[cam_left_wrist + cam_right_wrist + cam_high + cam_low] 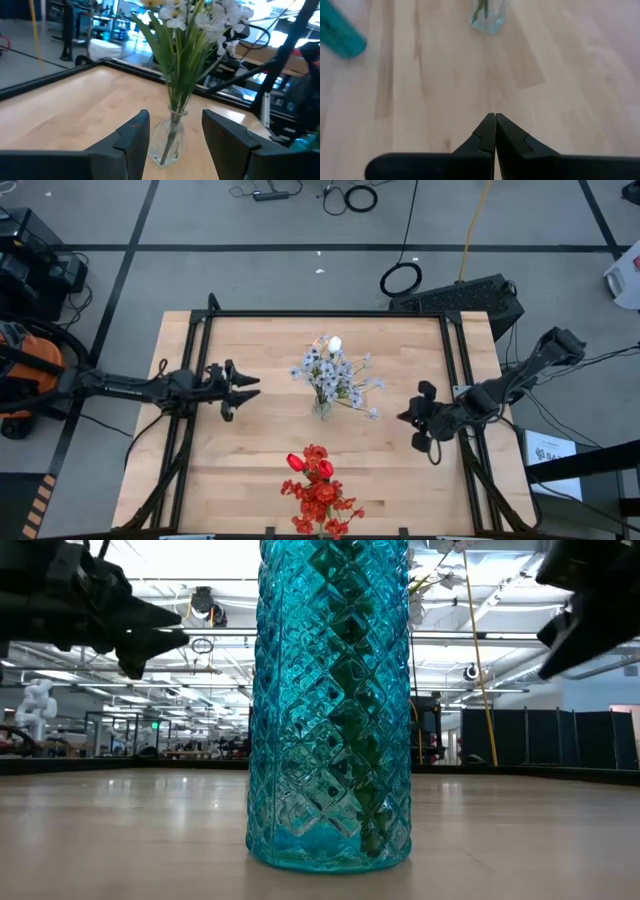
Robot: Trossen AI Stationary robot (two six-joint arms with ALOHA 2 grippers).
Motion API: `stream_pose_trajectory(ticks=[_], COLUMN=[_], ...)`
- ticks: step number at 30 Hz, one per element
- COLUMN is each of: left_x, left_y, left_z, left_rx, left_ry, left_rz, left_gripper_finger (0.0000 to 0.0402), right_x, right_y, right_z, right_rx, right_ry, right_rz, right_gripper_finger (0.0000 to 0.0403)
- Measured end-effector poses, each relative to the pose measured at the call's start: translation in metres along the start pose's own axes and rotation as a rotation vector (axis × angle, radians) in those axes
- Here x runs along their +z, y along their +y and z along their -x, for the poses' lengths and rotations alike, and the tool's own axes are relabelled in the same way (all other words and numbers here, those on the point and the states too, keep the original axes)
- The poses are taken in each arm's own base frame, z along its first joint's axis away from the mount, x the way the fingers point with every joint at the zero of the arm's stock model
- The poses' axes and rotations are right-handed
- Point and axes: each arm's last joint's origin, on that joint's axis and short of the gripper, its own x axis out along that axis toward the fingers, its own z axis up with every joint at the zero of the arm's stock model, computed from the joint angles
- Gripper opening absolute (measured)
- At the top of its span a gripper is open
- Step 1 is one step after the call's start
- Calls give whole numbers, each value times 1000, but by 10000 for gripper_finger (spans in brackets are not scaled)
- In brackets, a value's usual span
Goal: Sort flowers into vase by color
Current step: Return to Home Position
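Pale bluish-white sprays and a white tulip bud (335, 375) stand with their stems in a clear glass vase (322, 409) at the table's middle; the vase also shows in the left wrist view (170, 142). Red blooms and red tulip buds (318, 492) stand in a teal cut-glass vase (332, 705) at the near edge. My left gripper (252, 387) is open and empty, left of the clear vase. My right gripper (405, 418) is shut and empty, right of it; in its wrist view (495, 131) the fingertips meet.
A black frame rail (325, 314) runs around the wooden table top. Bare wood lies between each gripper and the clear vase. Cables and a dark keyboard-like object (470, 298) lie on the floor beyond the far edge.
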Motion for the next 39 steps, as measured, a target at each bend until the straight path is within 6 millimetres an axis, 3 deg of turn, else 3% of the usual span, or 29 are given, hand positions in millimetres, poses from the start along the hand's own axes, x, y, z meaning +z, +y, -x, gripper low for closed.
stream_pose_trajectory(ticks=[8, 17, 29, 39], left_x=[6, 25, 9, 4], left_y=[-6, -9, -6, -4], left_z=[10, 29, 26, 26], left_rx=[-61, -134, -122, -110], left_ry=[-56, -273, -106, -50], left_rz=[-6, -69, -80, -88], left_gripper_finger=[187, 187, 187, 187], right_x=[-23, -25, -13, -3], right_y=[-22, -37, -38, -40], right_z=[13, 35, 48, 52], right_rx=[119, 246, 297, 172], right_ry=[-57, -216, -390, -536], right_rz=[48, 67, -18, -24], right_gripper_finger=[0, 0, 0, 0])
